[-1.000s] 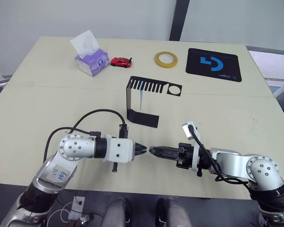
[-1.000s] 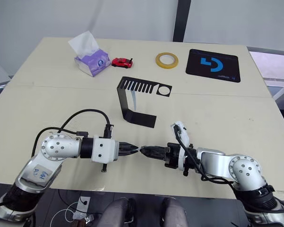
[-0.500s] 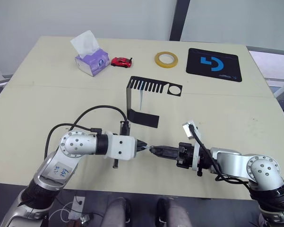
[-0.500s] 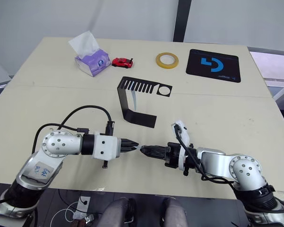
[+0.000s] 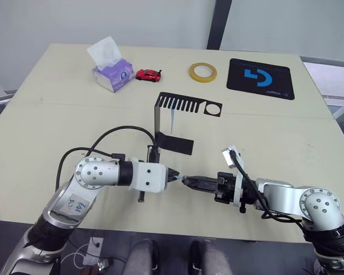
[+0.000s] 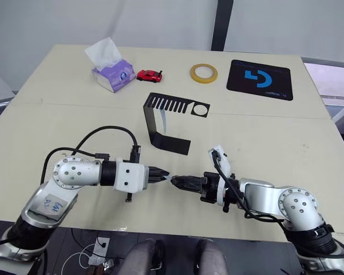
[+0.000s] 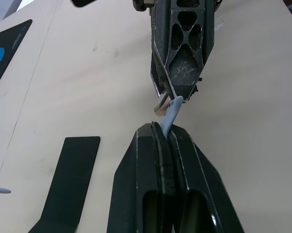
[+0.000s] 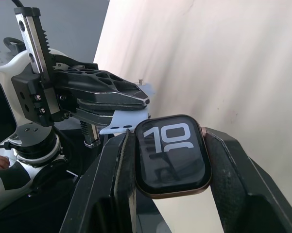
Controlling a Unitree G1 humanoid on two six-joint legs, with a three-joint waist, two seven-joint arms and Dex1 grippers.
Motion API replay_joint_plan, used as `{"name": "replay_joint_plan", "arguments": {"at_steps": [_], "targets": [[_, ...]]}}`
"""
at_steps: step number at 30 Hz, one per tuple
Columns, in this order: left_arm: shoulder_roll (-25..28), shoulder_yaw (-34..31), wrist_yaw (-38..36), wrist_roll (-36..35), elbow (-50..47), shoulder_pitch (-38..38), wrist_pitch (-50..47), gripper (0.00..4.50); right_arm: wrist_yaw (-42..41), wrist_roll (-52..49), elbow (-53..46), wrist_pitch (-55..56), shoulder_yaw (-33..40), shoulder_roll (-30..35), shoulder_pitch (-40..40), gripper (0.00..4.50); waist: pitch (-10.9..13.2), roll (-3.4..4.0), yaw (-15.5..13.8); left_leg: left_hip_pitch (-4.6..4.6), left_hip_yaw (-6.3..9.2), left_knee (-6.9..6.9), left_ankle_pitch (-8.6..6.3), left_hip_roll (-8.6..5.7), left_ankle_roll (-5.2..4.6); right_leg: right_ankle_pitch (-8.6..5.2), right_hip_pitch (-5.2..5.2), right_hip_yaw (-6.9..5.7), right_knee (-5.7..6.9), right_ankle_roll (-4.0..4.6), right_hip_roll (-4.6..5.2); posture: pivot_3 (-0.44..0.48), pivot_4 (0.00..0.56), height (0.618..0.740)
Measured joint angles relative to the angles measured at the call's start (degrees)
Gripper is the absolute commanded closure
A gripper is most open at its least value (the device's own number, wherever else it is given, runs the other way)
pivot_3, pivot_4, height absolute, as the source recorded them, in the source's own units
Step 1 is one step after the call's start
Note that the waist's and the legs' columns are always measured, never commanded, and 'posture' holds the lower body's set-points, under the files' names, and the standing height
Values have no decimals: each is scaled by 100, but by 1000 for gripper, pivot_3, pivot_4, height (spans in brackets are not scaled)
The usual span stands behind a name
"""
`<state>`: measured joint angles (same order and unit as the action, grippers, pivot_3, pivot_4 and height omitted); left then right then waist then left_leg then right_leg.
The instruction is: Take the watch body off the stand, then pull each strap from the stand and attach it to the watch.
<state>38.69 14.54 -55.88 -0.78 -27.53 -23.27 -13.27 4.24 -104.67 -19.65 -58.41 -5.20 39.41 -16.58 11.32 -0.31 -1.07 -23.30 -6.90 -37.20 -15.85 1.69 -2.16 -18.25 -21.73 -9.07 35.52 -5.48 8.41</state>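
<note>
- Watch body (image 8: 171, 154): clamped between the right gripper's (image 6: 175, 181) two fingers, screen facing the wrist camera and showing light digits, held a hand's width above the table (image 5: 57, 114) near its front edge, well clear of the stand (image 5: 174, 123).
- Change: over the last second the left gripper (image 5: 173, 177) has closed the gap towards the right one; a second ago their tips stood slightly apart, now they nearly meet.
- Strap (image 7: 170, 112): pinched edge-on in the left gripper's shut fingers, its free end poking out and touching, or just short of, the watch body's near edge; I cannot tell whether it has entered the slot.
- Meaning: I judge this the first strap's attachment, about to seat. The watch is already off the stand.
- Second strap (image 5: 170, 121): a pale strip hangs under the stand's slotted top plate, so that one is not yet pulled.
- Relative to the hands: body and strap sit together right between the two gripper tips.
</note>
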Motion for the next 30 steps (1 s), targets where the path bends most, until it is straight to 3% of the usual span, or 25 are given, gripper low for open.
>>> {"name": "replay_joint_plan", "arguments": {"at_steps": [30], "targets": [[-229,77,11,157,83,-95,-169,4500,37,-1,1,79,6,38,11,2849,0,0,-28,0,0,-2,0,0,0,0,0,0,0,0,0,0,150,740]]}}
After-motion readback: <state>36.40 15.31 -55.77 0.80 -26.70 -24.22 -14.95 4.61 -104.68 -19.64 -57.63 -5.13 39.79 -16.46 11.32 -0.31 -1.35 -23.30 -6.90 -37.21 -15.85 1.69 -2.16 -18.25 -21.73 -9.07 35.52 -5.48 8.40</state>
